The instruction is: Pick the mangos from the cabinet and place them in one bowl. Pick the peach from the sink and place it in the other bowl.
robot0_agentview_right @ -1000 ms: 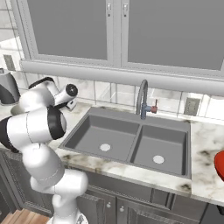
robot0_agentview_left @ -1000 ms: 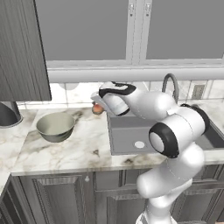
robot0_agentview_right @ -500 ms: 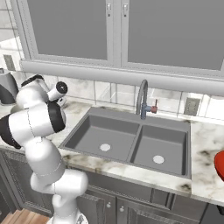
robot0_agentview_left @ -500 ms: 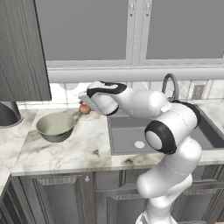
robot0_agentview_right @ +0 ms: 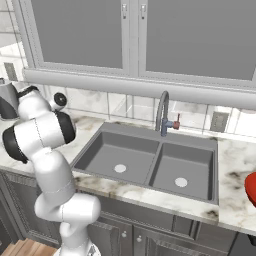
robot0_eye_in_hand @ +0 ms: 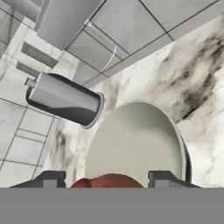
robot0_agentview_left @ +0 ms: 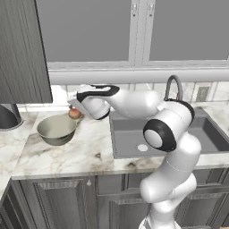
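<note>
My gripper (robot0_agentview_left: 74, 111) is shut on the peach (robot0_agentview_left: 74, 114), a small pinkish-orange fruit, and holds it just above the right rim of the grey-green bowl (robot0_agentview_left: 54, 130) on the counter. In the hand view the peach (robot0_eye_in_hand: 109, 181) sits between my two fingertips (robot0_eye_in_hand: 51, 179), with the pale inside of the bowl (robot0_eye_in_hand: 135, 140) right beyond it. The dark double sink (robot0_agentview_left: 134, 132) lies to the right of the bowl. At the right edge of the right base view the red bowl (robot0_agentview_right: 251, 187) peeks in. The dark wood-grain cabinet (robot0_agentview_left: 22, 49) hangs at upper left. The mangos are out of view.
A grey coffee machine (robot0_agentview_left: 8, 117) stands on the counter left of the bowl, close to the wall, and appears in the hand view as a cylinder (robot0_eye_in_hand: 65, 101). The curved tap (robot0_agentview_right: 161, 112) rises behind the sink (robot0_agentview_right: 150, 160). A framed window is in the wall above the sink.
The arm has swung left from the sink's left edge, carrying the peach across the counter to a spot over the grey-green bowl's right rim.
</note>
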